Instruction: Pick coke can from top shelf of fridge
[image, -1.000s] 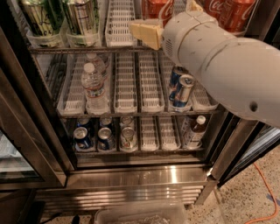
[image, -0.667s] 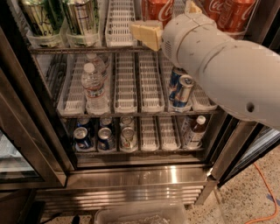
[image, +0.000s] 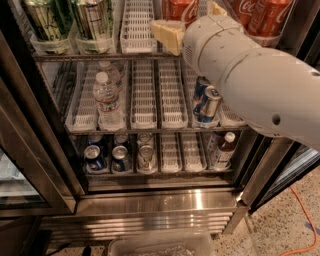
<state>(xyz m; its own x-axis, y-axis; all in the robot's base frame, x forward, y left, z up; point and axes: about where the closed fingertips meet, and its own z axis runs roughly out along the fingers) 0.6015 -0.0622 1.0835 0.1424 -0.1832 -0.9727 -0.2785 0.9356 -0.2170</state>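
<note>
Camera view: the gripper (image: 192, 22) is hovering inside the fridge (image: 150, 200), at the front edge of the top shelf (image: 100, 56). The gripper is open. The coke can (image: 181, 9) is standing on the top shelf just behind the gripper and is partly hidden by it. More red cans (image: 265, 17) are standing to the gripper's right, and green-and-silver cans (image: 95, 20) are standing well to its left. A water bottle (image: 107, 100) is sitting on the rack (image: 150, 131) below the gripper.
</note>
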